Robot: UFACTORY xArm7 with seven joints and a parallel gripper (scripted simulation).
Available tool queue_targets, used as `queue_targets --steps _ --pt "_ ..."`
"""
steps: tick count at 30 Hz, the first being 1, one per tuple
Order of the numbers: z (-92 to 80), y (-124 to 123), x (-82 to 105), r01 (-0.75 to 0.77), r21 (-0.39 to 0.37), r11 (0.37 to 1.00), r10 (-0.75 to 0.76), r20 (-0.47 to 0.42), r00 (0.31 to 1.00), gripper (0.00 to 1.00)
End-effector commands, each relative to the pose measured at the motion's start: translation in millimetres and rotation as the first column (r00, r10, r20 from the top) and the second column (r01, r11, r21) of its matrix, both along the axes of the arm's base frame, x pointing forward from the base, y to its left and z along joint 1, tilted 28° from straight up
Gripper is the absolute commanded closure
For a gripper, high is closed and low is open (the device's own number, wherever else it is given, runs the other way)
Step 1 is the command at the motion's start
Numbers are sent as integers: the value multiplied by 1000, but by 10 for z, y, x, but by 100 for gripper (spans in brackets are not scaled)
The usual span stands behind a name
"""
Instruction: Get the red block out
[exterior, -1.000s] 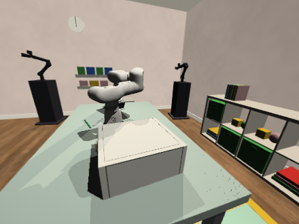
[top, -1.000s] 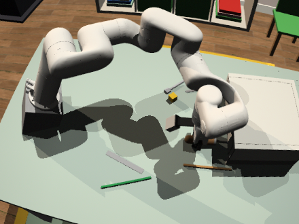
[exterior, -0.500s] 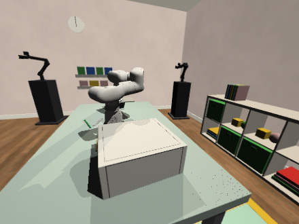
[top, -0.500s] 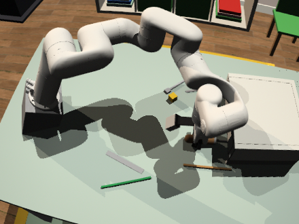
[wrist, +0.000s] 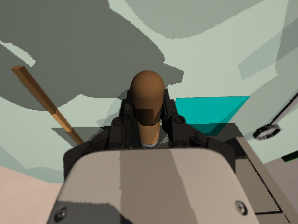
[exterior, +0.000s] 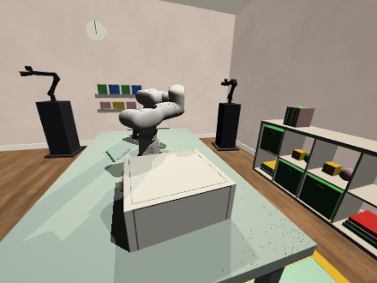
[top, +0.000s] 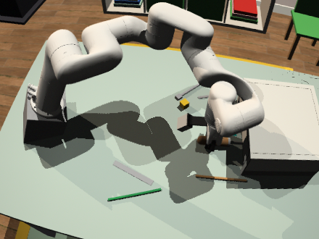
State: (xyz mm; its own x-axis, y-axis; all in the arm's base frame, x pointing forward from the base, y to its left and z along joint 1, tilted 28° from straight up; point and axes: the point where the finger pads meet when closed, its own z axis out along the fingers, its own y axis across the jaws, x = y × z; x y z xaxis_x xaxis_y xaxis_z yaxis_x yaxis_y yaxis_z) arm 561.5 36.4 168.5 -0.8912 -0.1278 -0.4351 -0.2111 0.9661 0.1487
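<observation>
From the top view, the white arm (top: pixel 109 47) reaches across the pale green table (top: pixel 90 217) and bends down beside the cream cabinet (top: pixel 286 123), which sits at about 3 o'clock on the table. The gripper (top: pixel 214 143) hangs just left of the cabinet's front, its jaws clamped on a brown wooden handle (top: pixel 225 140) that lies crosswise. A small yellow cube (top: pixel 184 103) sits at 11 o'clock from the gripper, and a grey block-headed tool (top: pixel 185 122) lies just above it. A thin brown stick (top: pixel 221 177) lies at 6 o'clock from the gripper; a grey strip (top: pixel 133 172) and a green rod (top: pixel 134 194) lie toward 8 o'clock. The red block cannot be made out here.

In the exterior view, the cabinet (exterior: pixel 176 193) fills the near table, with the arm (exterior: pixel 150 113) behind it at 12 o'clock; the gripper is hidden. A shelf rack (exterior: pixel 314 133) stands at 3 o'clock.

In the wrist view, the dark fingers press on both sides of the rounded brown handle (wrist: pixel 147 100). The teal square (wrist: pixel 210 111) lies at 3 o'clock of it, and the brown stick (wrist: pixel 47 105) runs at 9 o'clock. The red block is not visible.
</observation>
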Motion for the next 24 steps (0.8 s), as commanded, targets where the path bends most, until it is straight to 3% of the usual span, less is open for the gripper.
queue_targets --steps 1,13,24 --pt "27 42 -11 4 -1 1000 -4 3 1000 100" --pt "74 350 -77 5 -1 1000 -5 3 1000 100" --pt "87 432 -95 5 -1 1000 -5 3 1000 100"
